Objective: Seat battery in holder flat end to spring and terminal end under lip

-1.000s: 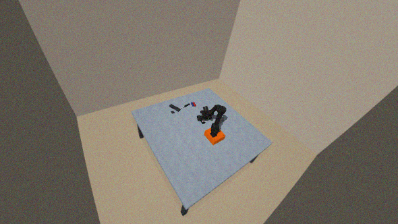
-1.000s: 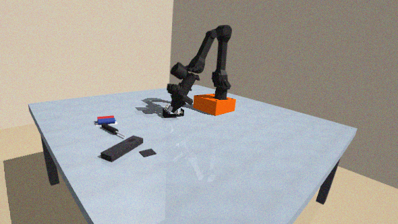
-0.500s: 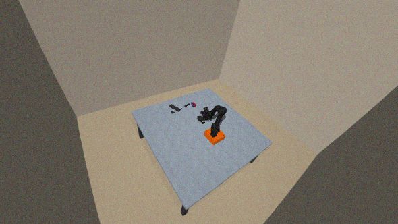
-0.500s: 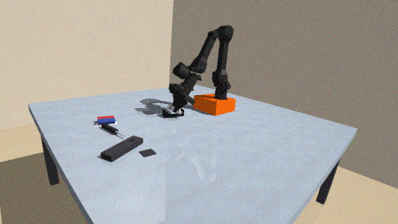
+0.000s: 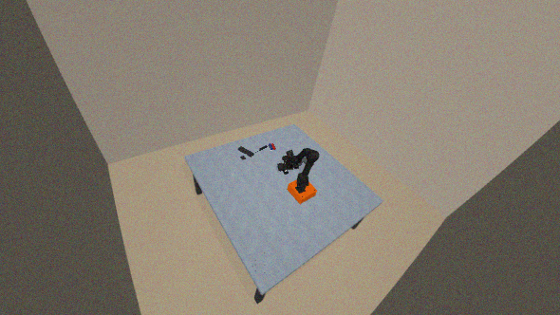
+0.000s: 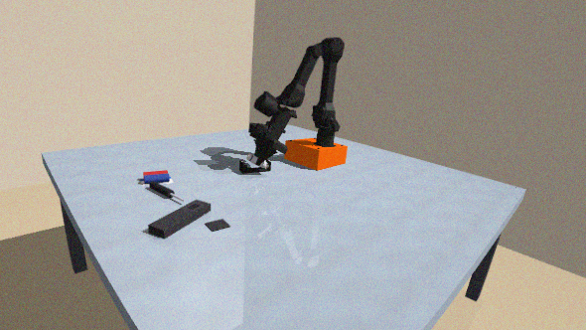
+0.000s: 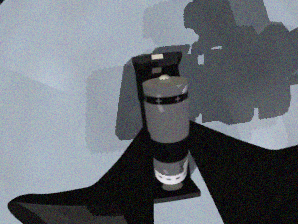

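Tool (image 6: 260, 160) clamped on the battery (image 7: 166, 117), tilted down into the holder (image 7: 158, 70) on the desk (image 6: 348, 209). Push too steeply here and it could jam under the lip.

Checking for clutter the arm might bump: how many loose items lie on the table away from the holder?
4, all near the far-left corner: a red-and-blue block, a thin dark pen-like tool, a long black bar, and a small flat black square. None seem hidden.

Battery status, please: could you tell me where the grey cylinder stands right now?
Gripper shut on grey cylindrical battery. Battery tilted over black holder, not seated. Nothing in the way.
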`<state>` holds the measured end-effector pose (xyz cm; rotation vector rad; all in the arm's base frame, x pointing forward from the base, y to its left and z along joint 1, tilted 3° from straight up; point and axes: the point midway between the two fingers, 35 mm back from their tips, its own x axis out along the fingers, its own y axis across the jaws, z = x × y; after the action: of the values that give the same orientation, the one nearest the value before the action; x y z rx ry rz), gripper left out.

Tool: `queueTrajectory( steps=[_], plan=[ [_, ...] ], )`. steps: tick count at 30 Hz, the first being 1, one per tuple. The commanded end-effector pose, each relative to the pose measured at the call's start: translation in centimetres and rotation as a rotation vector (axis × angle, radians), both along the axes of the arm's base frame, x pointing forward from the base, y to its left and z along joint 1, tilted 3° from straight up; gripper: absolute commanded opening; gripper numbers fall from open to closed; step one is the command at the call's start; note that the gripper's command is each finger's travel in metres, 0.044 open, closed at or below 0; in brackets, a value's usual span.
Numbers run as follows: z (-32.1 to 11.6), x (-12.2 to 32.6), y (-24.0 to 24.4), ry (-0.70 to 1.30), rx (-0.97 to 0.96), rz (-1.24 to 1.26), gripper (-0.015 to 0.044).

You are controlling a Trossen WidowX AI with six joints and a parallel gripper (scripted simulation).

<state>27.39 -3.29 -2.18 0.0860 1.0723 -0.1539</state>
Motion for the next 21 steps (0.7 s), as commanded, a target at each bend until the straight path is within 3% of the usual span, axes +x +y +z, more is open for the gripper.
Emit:
queueTrajectory(
  steps=[1, 21],
  plan=[
    [-0.45, -0.33, 0.05, 0.04, 0.008, -0.001, 0.0085],
    [-0.84, 0.27, -0.04, 0.152, 0.026, -0.004, 0.0085]
  ],
)
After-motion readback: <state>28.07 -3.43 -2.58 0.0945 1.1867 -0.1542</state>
